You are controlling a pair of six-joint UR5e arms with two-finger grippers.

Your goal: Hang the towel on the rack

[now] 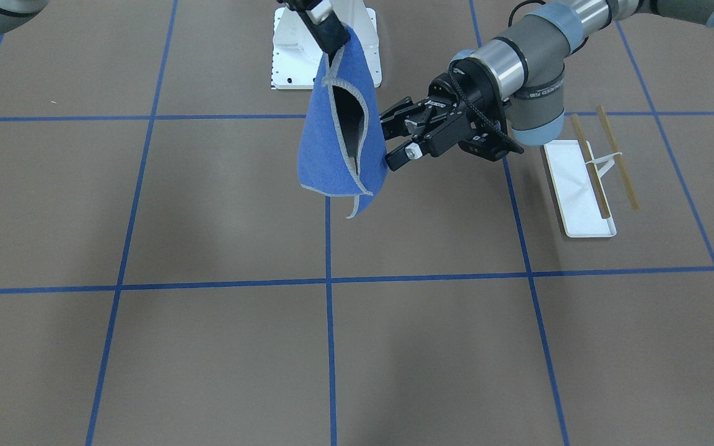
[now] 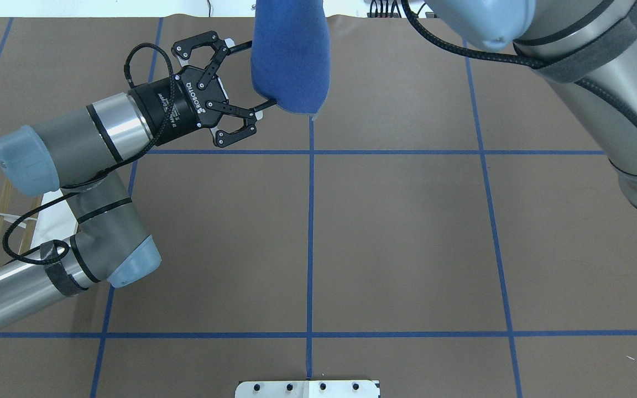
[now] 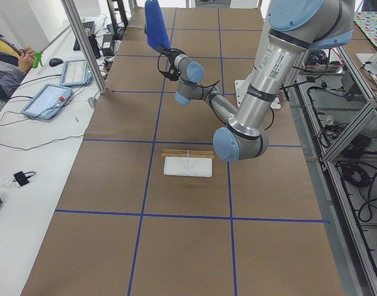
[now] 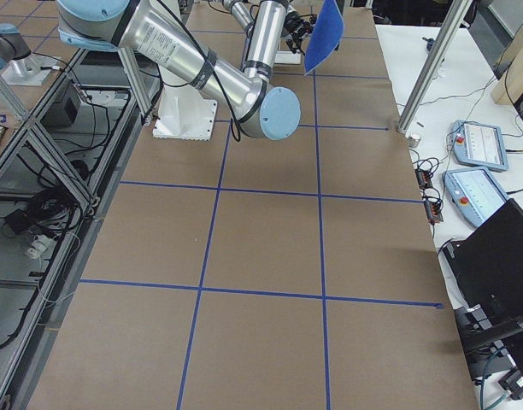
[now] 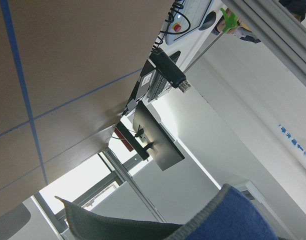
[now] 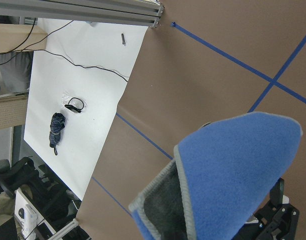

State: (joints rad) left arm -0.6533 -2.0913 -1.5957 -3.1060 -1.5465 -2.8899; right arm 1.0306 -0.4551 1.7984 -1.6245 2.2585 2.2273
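The blue towel [image 1: 338, 136] hangs folded in the air above the table's far middle. My right gripper [image 1: 331, 34] is shut on the towel's top corner. The towel also shows in the overhead view [image 2: 292, 61] and the right wrist view [image 6: 233, 175]. My left gripper [image 1: 389, 141] is open and level, with its fingers on either side of the towel's hanging edge [image 2: 259, 73]. The towel's grey border fills the bottom of the left wrist view [image 5: 228, 220]. The rack [image 1: 583, 192], a white tray with two tan rods [image 1: 617, 158], stands on the table under my left arm, apart from the towel [image 3: 187, 161].
The large white bolted pedestal [image 1: 289, 59] stands behind the towel at the robot's base [image 2: 307, 388]. Blue tape lines [image 1: 329, 282] cross the brown table. Tablets and cables lie on the white bench [image 3: 50, 98] beyond the table's edge.
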